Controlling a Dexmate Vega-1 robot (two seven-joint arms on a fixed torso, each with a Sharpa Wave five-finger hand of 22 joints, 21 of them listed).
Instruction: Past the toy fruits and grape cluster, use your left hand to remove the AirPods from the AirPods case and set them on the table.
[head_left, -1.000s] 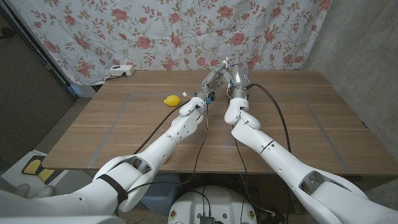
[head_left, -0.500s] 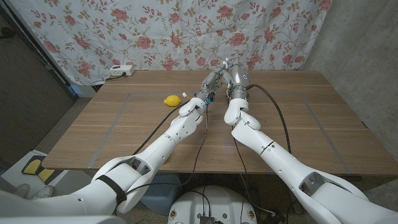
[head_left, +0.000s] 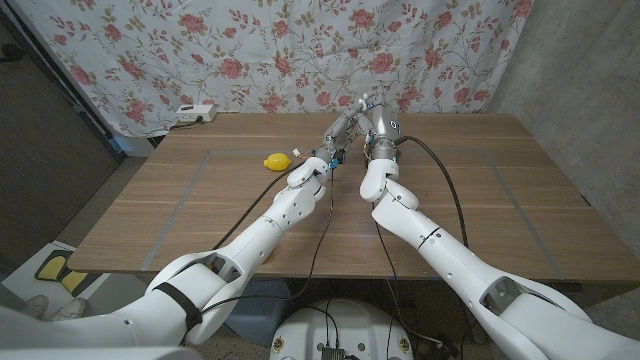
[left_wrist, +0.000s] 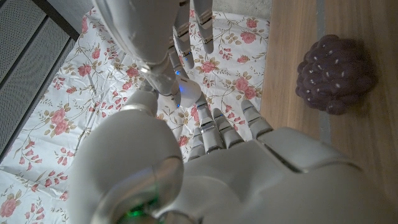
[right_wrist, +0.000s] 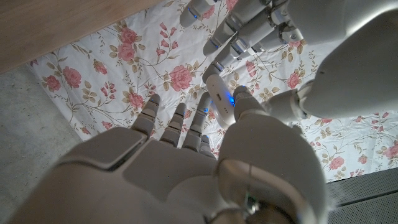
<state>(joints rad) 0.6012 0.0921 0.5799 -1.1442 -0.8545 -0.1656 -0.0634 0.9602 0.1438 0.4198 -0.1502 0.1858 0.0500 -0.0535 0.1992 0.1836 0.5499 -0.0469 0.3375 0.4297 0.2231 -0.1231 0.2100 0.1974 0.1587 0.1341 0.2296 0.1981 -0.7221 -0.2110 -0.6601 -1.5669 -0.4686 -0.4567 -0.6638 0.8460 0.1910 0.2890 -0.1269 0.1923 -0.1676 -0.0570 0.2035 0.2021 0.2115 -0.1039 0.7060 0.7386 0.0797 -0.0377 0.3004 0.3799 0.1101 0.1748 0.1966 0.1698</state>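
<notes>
No movement since earlier: left hand (head_left: 340, 132) and right hand (head_left: 372, 112) raised together upper centre, grips unclear. Grape cluster (left_wrist: 336, 73) upper right, left wrist view.

Both white, smooth-shelled arms reach forward from the bottom corners of the head view and converge over the far middle of the table. The left hand (head_left: 340, 128) and right hand (head_left: 368, 108) are raised close together, the right one slightly farther out. In the left wrist view the left hand (left_wrist: 249, 168) shows its palm side, fingers (left_wrist: 214, 127) extended, while the right hand (left_wrist: 177, 59) hangs opposite with its fingertips nearly meeting them. The right wrist view shows the right hand (right_wrist: 180, 168) with fingers (right_wrist: 180, 124) extended towards the left hand (right_wrist: 249, 31). Whether either hand holds anything cannot be told.
</notes>
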